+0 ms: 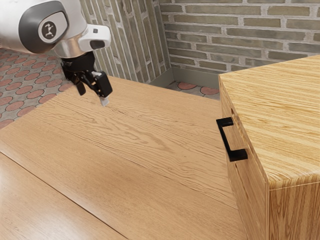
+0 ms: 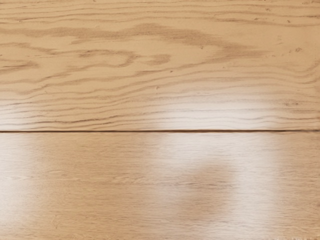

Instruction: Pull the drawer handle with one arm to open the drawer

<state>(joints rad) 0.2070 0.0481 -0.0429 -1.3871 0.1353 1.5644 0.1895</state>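
Observation:
A light wooden cabinet [image 1: 280, 120] stands at the exterior view's right. Its drawer front [image 1: 245, 175] faces the arm and sits flush with the cabinet body. On that front is a black U-shaped handle [image 1: 230, 139]. My black gripper [image 1: 92, 96] hangs above the wooden table at the exterior view's upper left, far from the handle. It is open, with nothing between its fingers. One fingertip [image 1: 104, 101] has a pale pad and points down toward the tabletop.
The wooden table [image 1: 140, 150] stretches between my gripper and the cabinet. A seam between two boards [image 2: 160, 131] runs under my hand. A brick wall [image 1: 240, 35] stands behind the table, and a tiled floor [image 1: 25, 85] lies beyond its far edge.

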